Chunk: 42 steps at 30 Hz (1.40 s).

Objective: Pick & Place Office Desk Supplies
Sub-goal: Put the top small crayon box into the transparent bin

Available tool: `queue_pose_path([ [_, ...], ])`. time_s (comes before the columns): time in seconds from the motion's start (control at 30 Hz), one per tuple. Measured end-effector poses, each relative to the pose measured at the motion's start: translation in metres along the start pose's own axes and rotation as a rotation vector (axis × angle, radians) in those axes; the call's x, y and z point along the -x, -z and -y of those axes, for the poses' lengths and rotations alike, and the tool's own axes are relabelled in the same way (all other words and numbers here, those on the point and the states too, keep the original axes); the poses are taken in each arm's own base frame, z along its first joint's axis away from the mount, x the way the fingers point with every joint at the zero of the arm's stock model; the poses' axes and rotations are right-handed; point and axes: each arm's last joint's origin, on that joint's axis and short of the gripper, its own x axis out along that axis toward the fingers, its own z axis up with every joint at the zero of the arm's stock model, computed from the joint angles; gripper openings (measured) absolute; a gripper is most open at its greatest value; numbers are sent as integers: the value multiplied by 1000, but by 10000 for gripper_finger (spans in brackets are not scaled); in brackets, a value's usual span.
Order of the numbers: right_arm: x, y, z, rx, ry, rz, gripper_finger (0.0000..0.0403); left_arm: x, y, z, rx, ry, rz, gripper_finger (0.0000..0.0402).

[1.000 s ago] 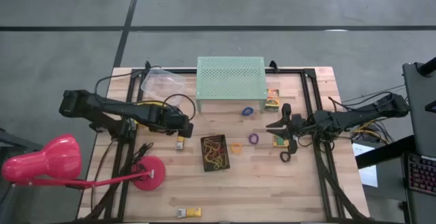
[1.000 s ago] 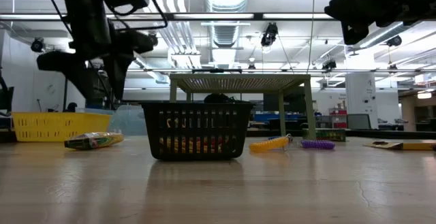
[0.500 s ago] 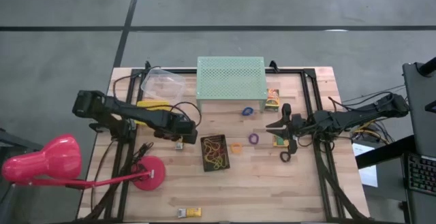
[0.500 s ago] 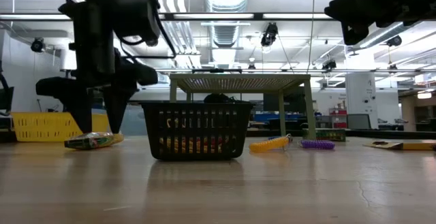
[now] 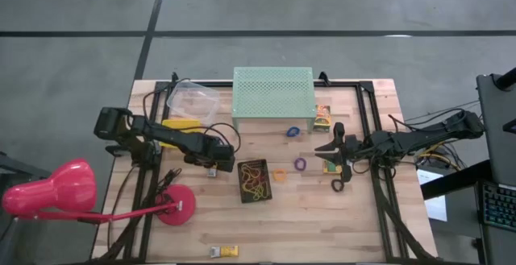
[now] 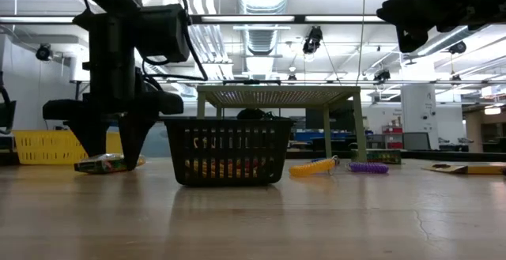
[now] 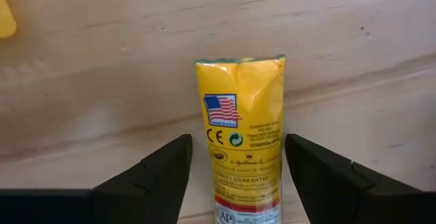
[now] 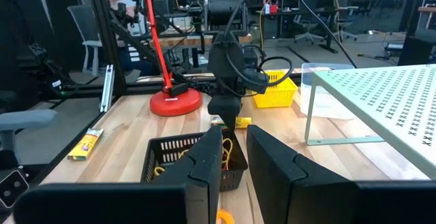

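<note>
L gripper (image 7: 231,176) is low over the tabletop (image 5: 355,217), fingers wide apart, straddling a little yellow box (image 7: 244,149) lying just left of the black basket (image 5: 254,181). Box looks centred btwn them, so I'd close square on its long sides, then lift clear of the basket rim. R gripper (image 8: 235,159) waits at the right, fingers slightly apart, holding nothing.

A pink lamp (image 5: 48,192) is standing at the table's (image 5: 322,225) corner, while a green stand (image 5: 273,93) is sitting along its far edge beside a clear tub (image 5: 192,97).
</note>
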Motion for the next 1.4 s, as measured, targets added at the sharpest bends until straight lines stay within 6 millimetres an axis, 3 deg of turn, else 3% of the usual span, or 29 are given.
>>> queue_pose_path([
  [0.53,0,0,0,0,0,0,68,1,0,0,-21,4,0,165],
  [0.77,0,0,0,0,0,0,68,11,-3,11,-130,50,13,130],
  [0.93,0,0,0,0,0,0,68,17,-6,12,-133,48,13,126],
  [1.13,0,0,0,0,0,1,68,40,-14,5,-105,61,84,132],
  [1.4,0,0,0,0,0,1,68,89,-23,-22,-43,112,410,133],
])
